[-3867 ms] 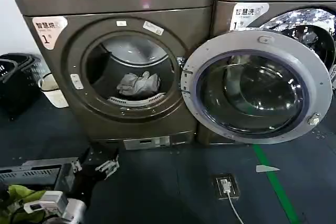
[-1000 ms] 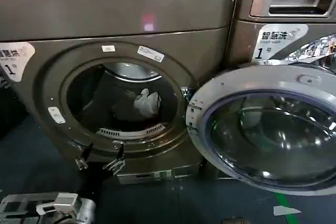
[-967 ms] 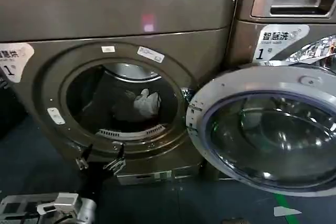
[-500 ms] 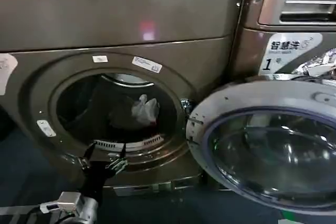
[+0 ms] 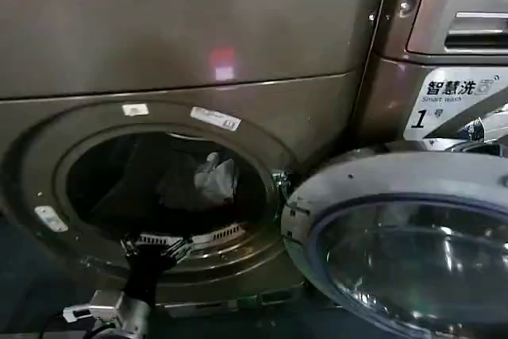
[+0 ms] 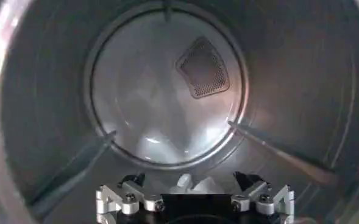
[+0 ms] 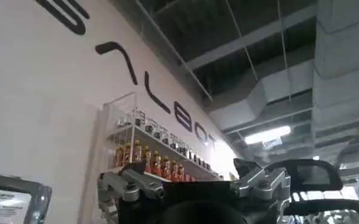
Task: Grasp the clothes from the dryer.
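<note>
The left end effector (image 5: pixel 155 245) sits at the bottom lip of the dryer (image 5: pixel 190 45) mouth, just at the edge. Its fingers are spread open and hold nothing. The clothes (image 5: pixel 210 180) lie deeper in the drum, up and a bit to the right of the end effector, well apart from it. They look like a small lump with no clear long side. In the left wrist view a pale bit of the clothes (image 6: pixel 194 182) peeks between the fingers. The left arm is the near one. The right end effector (image 7: pixel 194 189) points up at the ceiling, open, far from the dryer. Compared with half a second ago, the left end effector is closer to the mouth.
</note>
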